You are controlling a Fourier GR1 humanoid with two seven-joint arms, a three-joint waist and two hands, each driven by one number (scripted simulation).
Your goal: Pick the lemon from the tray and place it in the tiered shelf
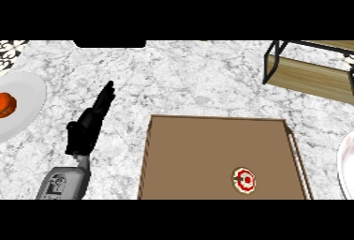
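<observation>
A brown rectangular tray point(200, 150) lies on the marble counter in the lower middle. On its near right part sits a small round thing point(243, 180) with a tan rim and a red and white centre; it does not look like a yellow lemon. The wooden tiered shelf point(311, 75) with a black wire frame stands at the upper right. My left hand point(84, 129) rests open to the left of the tray, fingers straight and pointing away, holding nothing. My right hand does not show.
A white plate point(24, 98) at the left edge carries an orange-red item point(5, 104). Another white plate point(346, 159) pokes in at the right edge beside the tray. A dark object point(109, 43) sits at the counter's far edge.
</observation>
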